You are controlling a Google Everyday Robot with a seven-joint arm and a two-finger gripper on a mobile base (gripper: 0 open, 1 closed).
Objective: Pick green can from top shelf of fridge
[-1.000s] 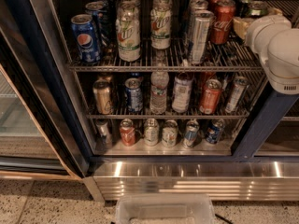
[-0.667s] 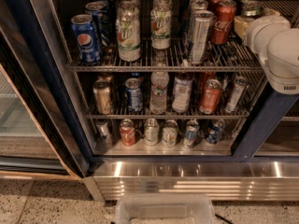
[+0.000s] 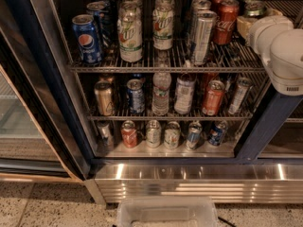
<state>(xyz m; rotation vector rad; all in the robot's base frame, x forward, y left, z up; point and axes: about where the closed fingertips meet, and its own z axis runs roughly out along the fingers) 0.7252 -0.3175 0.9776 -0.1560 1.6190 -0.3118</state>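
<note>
The fridge [image 3: 269,123] stands open in the camera view, with a dark blue frame and three wire racks of drinks. At the right end of the top shelf [image 3: 165,67] stands the green can [image 3: 256,9], dark green with a silver lid, just right of a red Coca-Cola can [image 3: 225,21]. My white arm [image 3: 284,51] reaches in from the right. Its gripper [image 3: 245,25] sits low around the green can, and the wrist hides most of it.
The top shelf also holds a tall silver can [image 3: 202,36], two 7UP cans [image 3: 130,34] and a Pepsi can [image 3: 87,39]. Cans and bottles fill the lower racks. The glass door [image 3: 28,108] hangs open at left. A clear plastic bin [image 3: 165,213] sits on the floor in front.
</note>
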